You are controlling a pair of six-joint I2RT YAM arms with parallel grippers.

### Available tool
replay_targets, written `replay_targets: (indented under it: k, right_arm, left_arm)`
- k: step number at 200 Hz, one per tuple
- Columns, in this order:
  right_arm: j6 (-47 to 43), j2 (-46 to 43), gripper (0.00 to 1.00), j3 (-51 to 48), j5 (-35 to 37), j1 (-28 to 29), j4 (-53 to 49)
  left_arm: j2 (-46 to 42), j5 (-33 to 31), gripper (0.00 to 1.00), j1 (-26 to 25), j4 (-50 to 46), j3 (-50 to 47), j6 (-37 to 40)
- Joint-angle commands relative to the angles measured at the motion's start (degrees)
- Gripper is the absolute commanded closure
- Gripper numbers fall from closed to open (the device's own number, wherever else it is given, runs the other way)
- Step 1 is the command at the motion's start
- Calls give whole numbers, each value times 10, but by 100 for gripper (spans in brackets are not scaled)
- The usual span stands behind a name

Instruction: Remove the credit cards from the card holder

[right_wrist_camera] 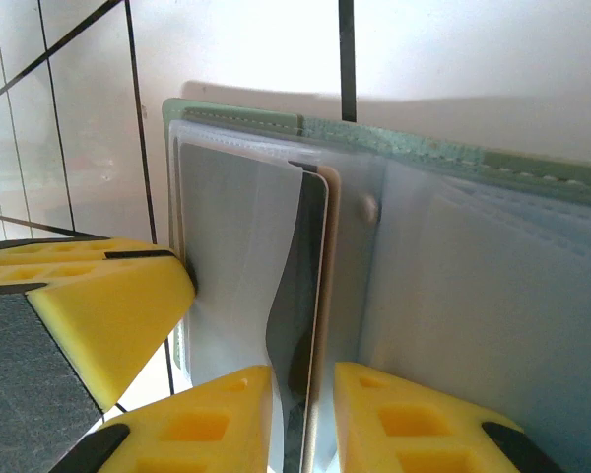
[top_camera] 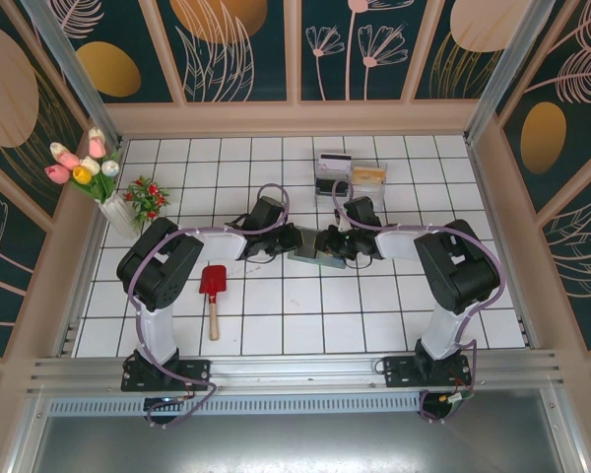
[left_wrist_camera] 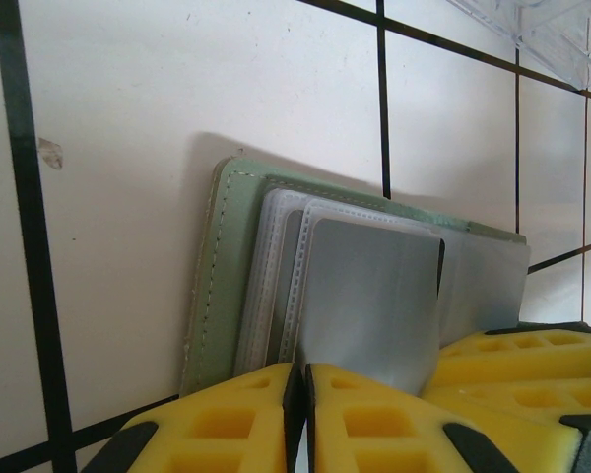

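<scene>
The grey-green card holder (top_camera: 310,258) lies open mid-table between both grippers. In the left wrist view its green cover (left_wrist_camera: 222,276) lies flat, and my left gripper (left_wrist_camera: 297,370) is shut on a raised blue-grey pocket leaf (left_wrist_camera: 369,296). My right gripper (right_wrist_camera: 303,370) is open around a credit card (right_wrist_camera: 327,246) that stands edge-on, tan with a dark face, still in its clear sleeve. From above, the left gripper (top_camera: 297,242) and right gripper (top_camera: 333,244) nearly meet over the holder. Two more credit cards, one dark (top_camera: 333,161) and one tan-gold (top_camera: 367,177), lie at the back.
Clear plastic boxes (top_camera: 350,177) stand just behind the holder. A red toy shovel (top_camera: 213,286) lies left of it. A vase of tulips (top_camera: 98,182) and a small red plant (top_camera: 148,197) stand at the far left. Walls enclose the tiled floor.
</scene>
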Motion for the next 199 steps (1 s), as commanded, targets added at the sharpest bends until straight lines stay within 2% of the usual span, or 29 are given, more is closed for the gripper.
replay_targets:
  k: [1,47,103,159,199]
  right_arm:
    - [-4,6,77,-20,-27,-4,17]
    - [7,13,84,-37,-67,-13,70]
    - [18,-1,82,-63,-107,-26,116]
    - [22,24,80,-48,-111,-26,115]
    - [17,27,78,-38,-80,-26,78]
  left_arm:
    - [36,-43,85,3,-122,-28,2]
    - [38,-41,85,3,-120,-31,2]
    - [39,-40,85,3,-118,-34,1]
    - [37,-39,85,3,-118,-35,0]
    - [37,-39,84,3,-118,-35,-1]
